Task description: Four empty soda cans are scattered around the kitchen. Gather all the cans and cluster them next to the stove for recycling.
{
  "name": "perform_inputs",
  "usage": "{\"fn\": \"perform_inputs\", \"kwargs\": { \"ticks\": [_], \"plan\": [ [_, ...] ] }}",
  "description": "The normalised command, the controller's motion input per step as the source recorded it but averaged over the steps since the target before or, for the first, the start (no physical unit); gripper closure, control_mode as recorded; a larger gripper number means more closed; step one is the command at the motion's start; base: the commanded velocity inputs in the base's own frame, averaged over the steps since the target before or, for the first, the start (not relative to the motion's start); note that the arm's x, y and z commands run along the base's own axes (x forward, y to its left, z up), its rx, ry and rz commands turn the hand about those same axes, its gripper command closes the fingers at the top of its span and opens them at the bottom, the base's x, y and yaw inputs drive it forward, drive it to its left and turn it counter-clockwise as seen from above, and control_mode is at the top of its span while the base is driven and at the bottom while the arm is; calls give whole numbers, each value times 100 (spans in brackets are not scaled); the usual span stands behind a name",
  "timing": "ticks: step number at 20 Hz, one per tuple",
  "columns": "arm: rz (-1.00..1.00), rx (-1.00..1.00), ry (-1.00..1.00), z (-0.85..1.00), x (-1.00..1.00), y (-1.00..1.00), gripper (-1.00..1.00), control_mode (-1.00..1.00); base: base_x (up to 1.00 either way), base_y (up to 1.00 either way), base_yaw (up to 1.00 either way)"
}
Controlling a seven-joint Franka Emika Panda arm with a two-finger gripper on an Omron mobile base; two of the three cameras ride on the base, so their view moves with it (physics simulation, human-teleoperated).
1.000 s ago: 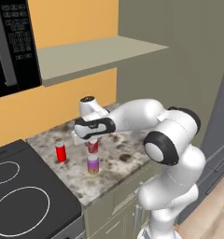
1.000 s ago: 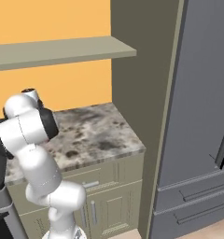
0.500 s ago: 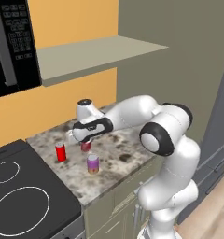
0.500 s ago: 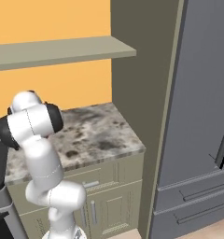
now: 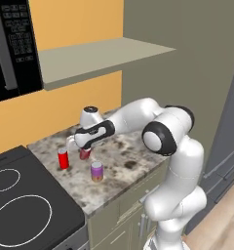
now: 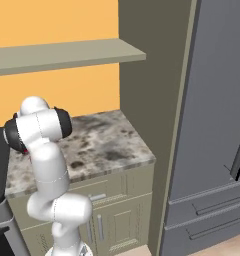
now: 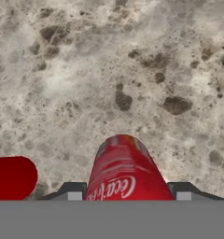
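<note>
My gripper (image 5: 85, 150) is shut on a red soda can (image 5: 84, 154), held low over the stone counter (image 5: 128, 163). In the hand view that red can (image 7: 124, 170) sits between the two dark fingertips (image 7: 71, 191), pointing down at the counter (image 7: 109, 70). A second red can (image 5: 63, 158) stands just left of the gripper, close to the stove (image 5: 21, 210); it shows as a red shape (image 7: 11, 177) at the lower left. A purple can with an orange band (image 5: 96, 171) stands in front of the gripper, nearer the counter's edge.
A black microwave (image 5: 11, 44) hangs above the stove and a grey-green shelf (image 5: 99, 58) runs over the counter. A tall grey fridge (image 6: 212, 125) stands to the right of the counter's end (image 6: 142, 155). Cabinets (image 6: 112, 215) lie below.
The arm has swung left along the counter with the red can, from behind the purple can to beside the standing red can. Both standing cans have stayed put.
</note>
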Motion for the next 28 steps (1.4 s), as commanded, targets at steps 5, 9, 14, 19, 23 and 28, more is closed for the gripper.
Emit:
{"fn": "perform_inputs", "kwargs": {
  "ticks": [5,9,14,19,23,28],
  "plan": [
    [0,5,15,-20,19,15,100,-100,0,0,0],
    [0,6,23,-20,22,17,-100,-100,0,0,0],
    [0,1,12,-1,8,10,-100,-100,0,0,0],
    [0,0,2,3,0,10,-100,-100,0,0,0],
    [0,-1,0,12,-1,4,-100,-100,0,0,0],
    [0,-2,0,27,-13,-4,-100,-100,0,0,0]
  ]
}}
